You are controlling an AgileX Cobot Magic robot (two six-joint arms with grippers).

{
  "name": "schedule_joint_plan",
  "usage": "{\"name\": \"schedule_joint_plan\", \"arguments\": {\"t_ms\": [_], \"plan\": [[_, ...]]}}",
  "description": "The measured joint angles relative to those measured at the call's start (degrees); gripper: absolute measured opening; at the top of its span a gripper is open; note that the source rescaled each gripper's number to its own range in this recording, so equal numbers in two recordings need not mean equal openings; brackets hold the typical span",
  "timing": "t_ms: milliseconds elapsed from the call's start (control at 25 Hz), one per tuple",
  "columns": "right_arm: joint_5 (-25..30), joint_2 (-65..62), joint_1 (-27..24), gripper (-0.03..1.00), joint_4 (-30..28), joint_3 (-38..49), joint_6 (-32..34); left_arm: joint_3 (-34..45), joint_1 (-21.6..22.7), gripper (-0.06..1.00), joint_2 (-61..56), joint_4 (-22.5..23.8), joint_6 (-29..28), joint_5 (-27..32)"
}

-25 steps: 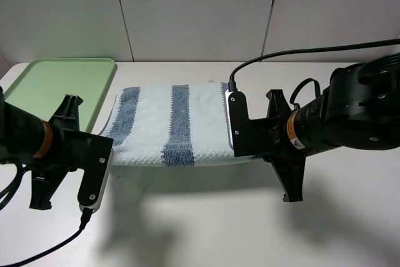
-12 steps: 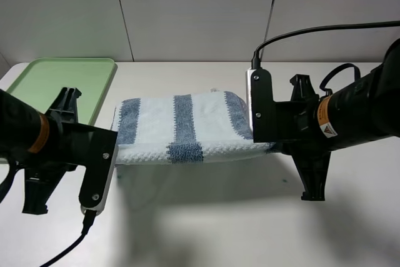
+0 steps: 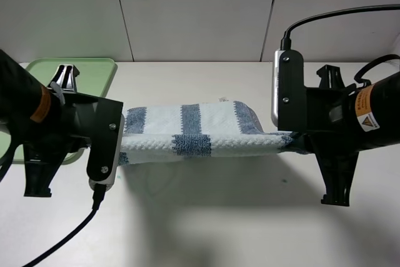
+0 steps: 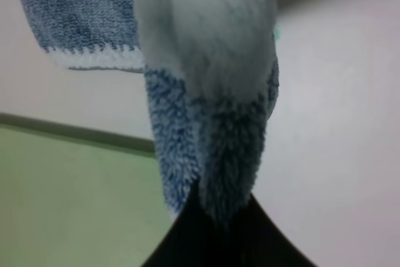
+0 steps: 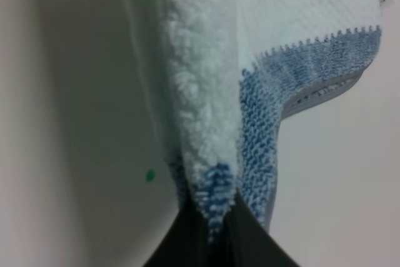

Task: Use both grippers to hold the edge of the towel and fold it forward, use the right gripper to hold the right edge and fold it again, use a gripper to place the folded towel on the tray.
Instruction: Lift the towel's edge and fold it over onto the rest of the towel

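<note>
Two bulky black arm ends with orange rings shared one load. The left gripper (image 4: pixel 219 236) and the right gripper (image 5: pixel 209 242) were each clenched on an end of the blue-grey and whitish striped terry towel (image 3: pixel 195 134), and both wrist views showed the cloth bunched between the flat fingers. In the high view the towel hung as a taut band across the middle of the frame, raised above the pale table (image 3: pixel 206 223) with its shadow below it. Its long axis ran left to right from one gripper to the other.

The held edge sat on the lower side of the band, and the rest of the cloth lay just above it in the frame, toward the wall. So the forward fold looked to call for both arms carrying their ends up-frame together, level, across the short axis. Neither arm was nearer — each had its own end.

The flat light-green plastic tray (image 3: pixel 87 70) lay at the upper left, behind the left arm and well apart from the right one. The towel's left end was near its rim — not over it, as far as could be told.
</note>
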Motion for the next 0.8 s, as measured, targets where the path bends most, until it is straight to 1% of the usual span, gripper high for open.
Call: {"name": "schedule_joint_plan", "arguments": {"t_ms": [240, 440, 520, 680, 800], "plan": [[3.61, -2.92, 0.00, 0.00, 2.51, 0.00, -1.02, -2.23, 0.00, 0.00, -0.35, -5.41, 2.15, 2.63], [5.93, -3.61, 0.00, 0.00, 3.23, 0.00, -1.70, -3.68, 0.00, 0.00, -2.74, -6.57, 2.43, 3.96], [6.34, -3.63, 0.00, 0.00, 4.01, 0.00, -1.96, -3.79, 0.00, 0.00, -4.72, -7.02, 3.54, 4.47], [6.51, -3.63, 0.00, 0.00, 4.76, -0.12, -2.44, -3.96, 0.00, 0.00, -7.72, -9.67, 6.83, 6.28], [6.83, -3.63, 0.00, 0.00, 5.13, -1.18, -2.89, -3.96, 0.00, 0.00, -8.08, -10.44, 7.72, 7.60]]}}
